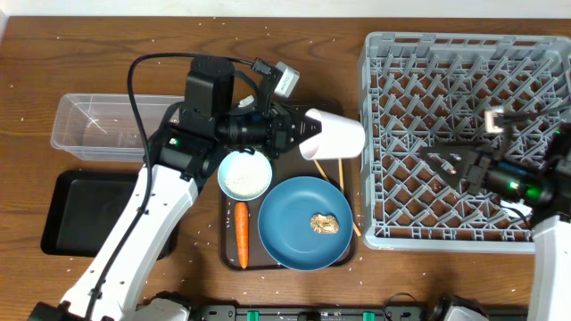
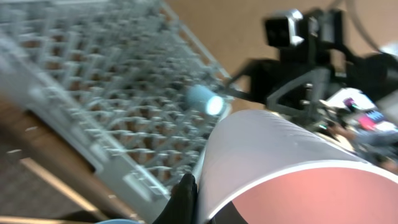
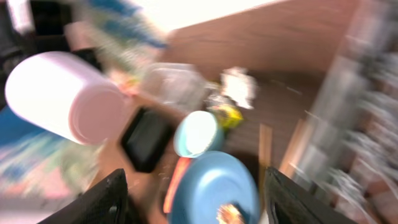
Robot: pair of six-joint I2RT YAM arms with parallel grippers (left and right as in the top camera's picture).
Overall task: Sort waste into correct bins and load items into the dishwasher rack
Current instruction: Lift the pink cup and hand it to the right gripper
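Left gripper (image 1: 302,134) is clamping shut on the rim of the pink cup (image 1: 335,135), holding it sideways, raised, near the rack's (image 1: 446,89) left wall. Right gripper (image 1: 435,162) is hanging over the rack, jaws apart and empty. Bowl (image 1: 244,175), carrot (image 1: 241,234) and plate (image 1: 299,227) are lying on the brown tray (image 1: 257,259).

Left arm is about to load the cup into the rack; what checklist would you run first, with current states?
1. Left gripper shut on pale pink cup: ok.
2. Cup over dishwasher rack: not ok, it hangs beside the left wall.
3. Cup mouth down: not ok, it lies sideways.
4. Right gripper out of the way: not ok, open above the rack.
5. Rack's left cells free: ok.
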